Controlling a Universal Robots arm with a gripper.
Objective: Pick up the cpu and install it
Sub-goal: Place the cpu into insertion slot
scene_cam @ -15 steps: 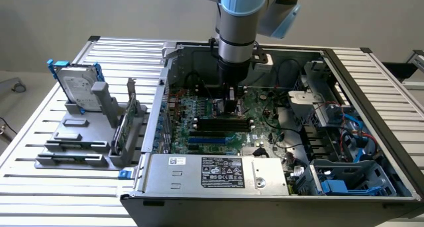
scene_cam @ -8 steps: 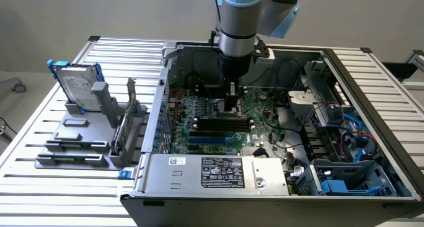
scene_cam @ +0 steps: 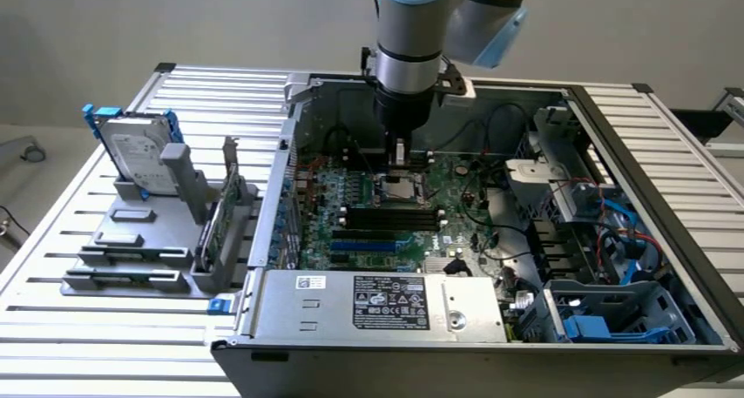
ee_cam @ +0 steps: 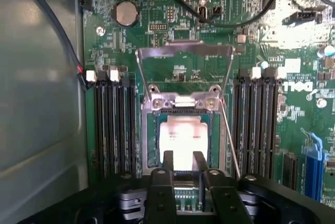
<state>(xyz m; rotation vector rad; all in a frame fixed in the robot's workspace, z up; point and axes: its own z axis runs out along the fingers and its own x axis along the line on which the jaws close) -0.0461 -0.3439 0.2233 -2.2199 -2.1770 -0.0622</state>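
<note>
Item: small flat square silver-grey cpu (ee_cam: 183,139), lying in the dark metal-framed socket (ee_cam: 148,145), whose hinged steel lid (ee_cam: 184,51) is raised.
Hand (ee_cam: 183,162): narrow, fingertips slightly apart over the chip's edge, nothing pinched.
Exterior view: hand at 12 o'clock of the green motherboard (scene_cam: 465,198).
Handling: chip flat, corners aligned, no downward force.

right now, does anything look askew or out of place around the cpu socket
Nothing looks damaged or spilled. The cpu lies square in the socket. Only the load plate stands out: it is swung open over the board, not closed on the chip.
</note>
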